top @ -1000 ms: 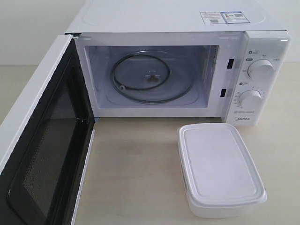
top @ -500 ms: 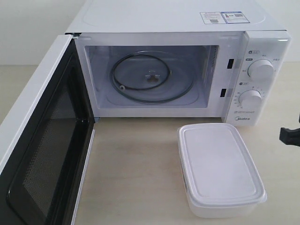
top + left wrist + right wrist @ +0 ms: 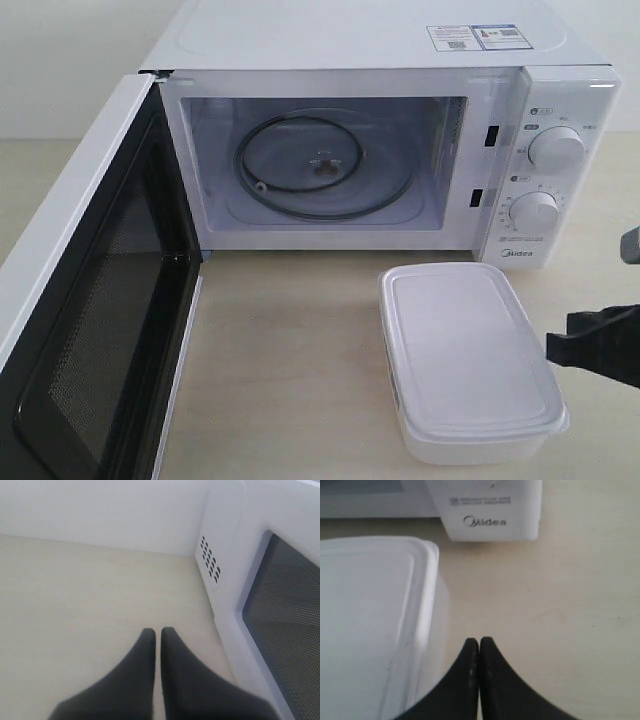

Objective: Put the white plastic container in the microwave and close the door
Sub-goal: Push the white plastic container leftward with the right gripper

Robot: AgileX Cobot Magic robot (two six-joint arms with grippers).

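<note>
Plain lab-like bench: a microwave [image 3: 380, 40] on pale tabletop [image 3: 290, 370] before white wall [image 3: 70, 60].

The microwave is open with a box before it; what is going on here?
The microwave has its door wide open, the glass turntable bare. The lidded white plastic container sits on the table in front, not held. The right tool, shut, is beside it; the left tool, shut, is outside the door.

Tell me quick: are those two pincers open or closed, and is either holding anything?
Left pincer: closed, holding nothing.
Right pincer: closed, holding nothing, beside the white plastic container.
</note>
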